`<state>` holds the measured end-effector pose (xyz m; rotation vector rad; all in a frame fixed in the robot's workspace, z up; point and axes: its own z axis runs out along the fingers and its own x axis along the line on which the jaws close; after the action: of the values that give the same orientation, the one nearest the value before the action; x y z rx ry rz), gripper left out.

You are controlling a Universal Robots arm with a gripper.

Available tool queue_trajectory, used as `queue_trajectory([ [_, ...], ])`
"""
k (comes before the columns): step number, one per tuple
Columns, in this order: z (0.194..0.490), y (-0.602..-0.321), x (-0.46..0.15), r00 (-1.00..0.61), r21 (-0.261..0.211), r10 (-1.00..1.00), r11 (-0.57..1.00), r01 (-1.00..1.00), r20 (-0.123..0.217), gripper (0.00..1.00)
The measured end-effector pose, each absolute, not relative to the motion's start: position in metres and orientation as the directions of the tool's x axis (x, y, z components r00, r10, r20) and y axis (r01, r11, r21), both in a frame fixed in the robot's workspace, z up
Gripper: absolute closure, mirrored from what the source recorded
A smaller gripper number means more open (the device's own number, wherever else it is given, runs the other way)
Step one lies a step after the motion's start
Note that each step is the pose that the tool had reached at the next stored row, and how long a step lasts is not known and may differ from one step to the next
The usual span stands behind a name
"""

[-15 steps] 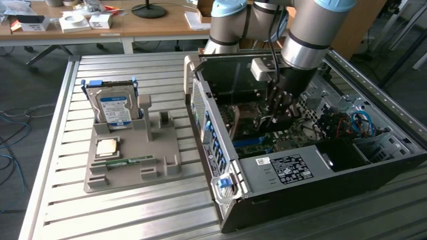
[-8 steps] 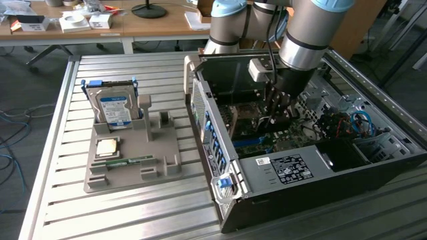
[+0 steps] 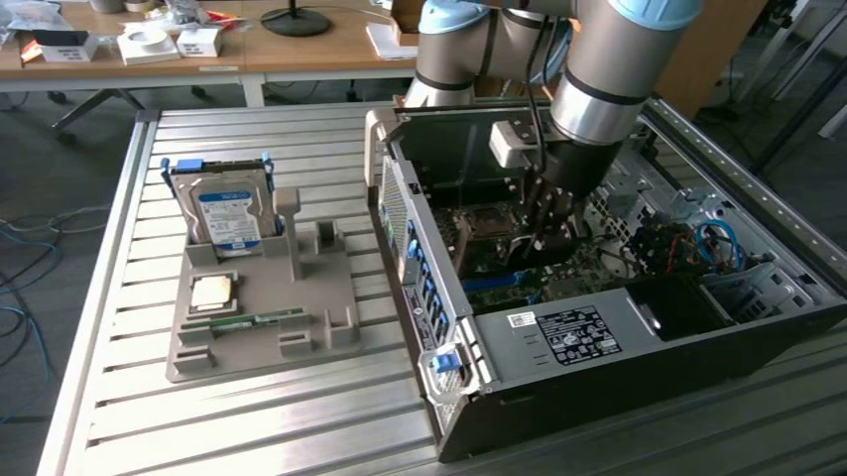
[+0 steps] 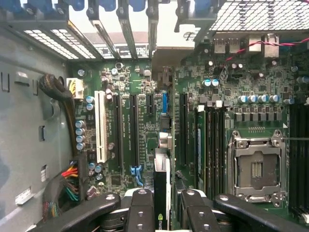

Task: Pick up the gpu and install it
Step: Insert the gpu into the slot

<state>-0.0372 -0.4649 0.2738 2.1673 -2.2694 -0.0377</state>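
Note:
In the wrist view the gpu (image 4: 161, 181) appears edge-on as a thin dark board, running from between my fingers toward the case's rear slot openings. Its silver bracket end (image 4: 166, 55) lies at that rear wall. My gripper (image 4: 164, 205) is shut on the card, one black finger (image 4: 140, 208) on each side. The card stands over the motherboard (image 4: 145, 77), in line with the long black expansion slots. I cannot tell whether its edge is seated. In the exterior view my gripper (image 3: 545, 233) reaches down inside the open computer case (image 3: 596, 337).
A white slot (image 4: 101, 126), memory slots (image 4: 212, 140) and the bare CPU socket (image 4: 255, 166) flank the card. Cable bundles (image 4: 63, 183) lie near the case wall. Outside the case, a grey fixture (image 3: 265, 347) holds a hard drive (image 3: 229, 213), a processor (image 3: 214, 292) and a memory stick (image 3: 245, 322).

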Motion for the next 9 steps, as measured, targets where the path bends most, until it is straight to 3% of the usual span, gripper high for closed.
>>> queue_trajectory([
  [9, 0.2666, -0.4650, -0.0413, -0.045, 0.020, -0.999, 0.045, -0.999, -0.014, 0.74],
])
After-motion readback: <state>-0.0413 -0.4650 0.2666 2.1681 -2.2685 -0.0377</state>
